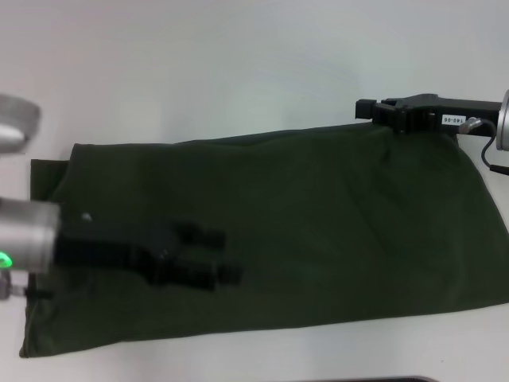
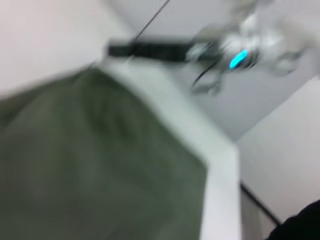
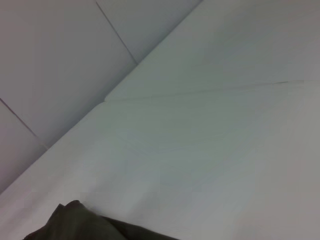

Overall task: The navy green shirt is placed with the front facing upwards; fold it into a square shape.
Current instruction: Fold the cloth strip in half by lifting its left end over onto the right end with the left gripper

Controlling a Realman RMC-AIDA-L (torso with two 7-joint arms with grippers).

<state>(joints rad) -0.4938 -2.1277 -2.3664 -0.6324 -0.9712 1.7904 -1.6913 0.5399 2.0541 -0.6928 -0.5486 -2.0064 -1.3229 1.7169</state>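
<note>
The navy green shirt (image 1: 318, 231) lies on the white table as a long folded band with its plain green side up; no letters or collar show. My left gripper (image 1: 221, 256) hovers over the shirt's left part, its two black fingers apart and empty. My right gripper (image 1: 374, 108) sits at the shirt's far edge toward the right. The shirt also shows blurred in the left wrist view (image 2: 90, 165), and a corner of it shows in the right wrist view (image 3: 75, 222).
The white table (image 1: 238, 72) stretches bare beyond the shirt. The table's edge (image 2: 220, 170) and my right arm with a blue light (image 2: 240, 57) show in the left wrist view. A dark strip lies at the table's near edge (image 1: 398, 380).
</note>
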